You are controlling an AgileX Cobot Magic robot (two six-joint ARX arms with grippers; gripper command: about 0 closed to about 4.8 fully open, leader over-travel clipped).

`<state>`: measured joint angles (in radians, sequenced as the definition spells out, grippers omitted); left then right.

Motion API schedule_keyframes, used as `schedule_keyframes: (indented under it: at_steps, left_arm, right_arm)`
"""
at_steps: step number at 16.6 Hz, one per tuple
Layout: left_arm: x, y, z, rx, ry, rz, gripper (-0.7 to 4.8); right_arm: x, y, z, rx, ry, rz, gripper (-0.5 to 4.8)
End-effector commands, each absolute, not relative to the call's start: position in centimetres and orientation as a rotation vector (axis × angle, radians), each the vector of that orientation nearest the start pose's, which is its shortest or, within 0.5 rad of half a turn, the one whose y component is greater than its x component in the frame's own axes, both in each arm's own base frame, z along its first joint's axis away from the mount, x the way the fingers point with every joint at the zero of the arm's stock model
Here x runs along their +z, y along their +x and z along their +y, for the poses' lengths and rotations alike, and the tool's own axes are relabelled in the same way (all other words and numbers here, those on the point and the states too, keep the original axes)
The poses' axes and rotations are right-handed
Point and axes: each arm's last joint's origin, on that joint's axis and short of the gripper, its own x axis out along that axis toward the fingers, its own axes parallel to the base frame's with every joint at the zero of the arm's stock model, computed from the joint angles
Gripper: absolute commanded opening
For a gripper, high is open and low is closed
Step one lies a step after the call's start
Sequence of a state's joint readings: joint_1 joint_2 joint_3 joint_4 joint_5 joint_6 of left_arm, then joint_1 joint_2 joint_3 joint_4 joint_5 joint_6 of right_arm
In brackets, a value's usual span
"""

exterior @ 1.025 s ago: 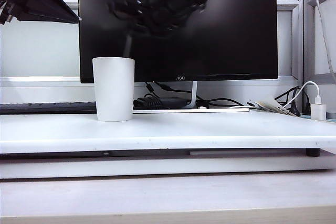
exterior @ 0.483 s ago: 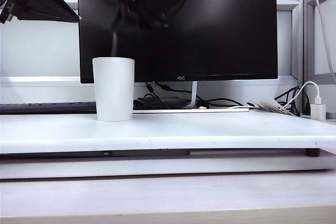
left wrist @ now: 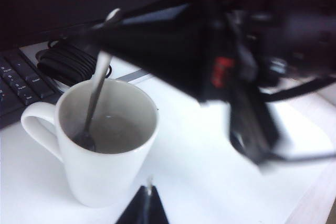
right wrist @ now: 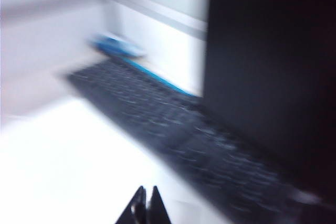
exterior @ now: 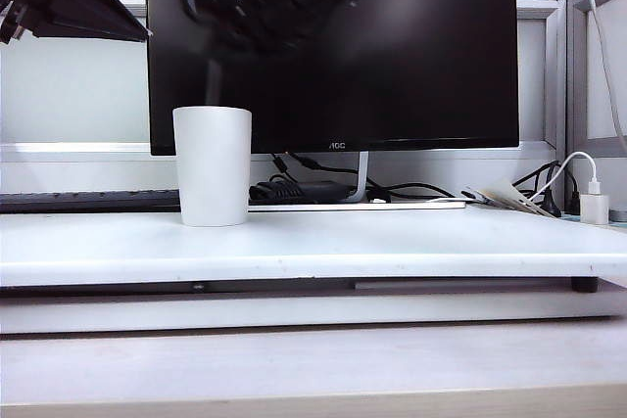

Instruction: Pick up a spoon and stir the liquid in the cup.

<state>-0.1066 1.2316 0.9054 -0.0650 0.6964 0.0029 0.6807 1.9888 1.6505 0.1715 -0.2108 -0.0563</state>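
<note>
While my right hand (exterior: 220, 41), clamped on the spoon (left wrist: 94, 103), hangs over the cup (exterior: 212, 165) near the worktop's (exterior: 392, 242) back left edge, its bowl sits in the liquid; stirring remains. My left hand (left wrist: 148, 195) waits nearby, pinched together

cup (left wrist: 107, 145): 1 | spoon (left wrist: 93, 106): 1 | monitor (exterior: 421, 56): 1 | keyboard (right wrist: 173, 135): 1

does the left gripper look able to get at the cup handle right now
Probably yes. The left gripper hovers beside the cup, and its handle looks free on the outside; the right gripper holds the spoon above the rim.
</note>
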Motion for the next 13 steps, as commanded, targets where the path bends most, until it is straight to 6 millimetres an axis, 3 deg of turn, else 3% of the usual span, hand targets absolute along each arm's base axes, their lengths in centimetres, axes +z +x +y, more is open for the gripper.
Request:
schedule_keyframes:
  at_steps: [1,3,5,8,12,13]
  left_arm:
    - [30.0,26.3,-4.7,-0.797,-0.111,0.364,-0.05]
    - [30.0,26.3,-4.7,-0.797,-0.112,0.364,-0.05]
    - [30.0,26.3,-4.7,-0.797,-0.111,0.362,-0.05]
    - [30.0,26.3,-4.7,-0.797,-0.111,0.362,-0.05]
    - [30.0,26.3,-4.7,-0.797,-0.111,0.362,-0.05]
    - [30.0,26.3,-4.7,-0.797,-0.111,0.363,-0.05]
  right_arm:
    - [29.6,36.1,29.9,0.962,-0.075,0.277,-0.07]
    - [29.0,36.6,28.8,0.865,-0.153,0.343,-0.07]
    - [29.0,37.5,28.4,0.724,-0.193,0.273,-0.07]
    - [29.0,37.7,29.7,0.821,-0.127,0.165,-0.07]
    - [28.9,36.3,30.2,0.984,-0.087,0.285,-0.08]
    - [29.1,36.2,29.7,0.945,-0.123,0.31,-0.07]
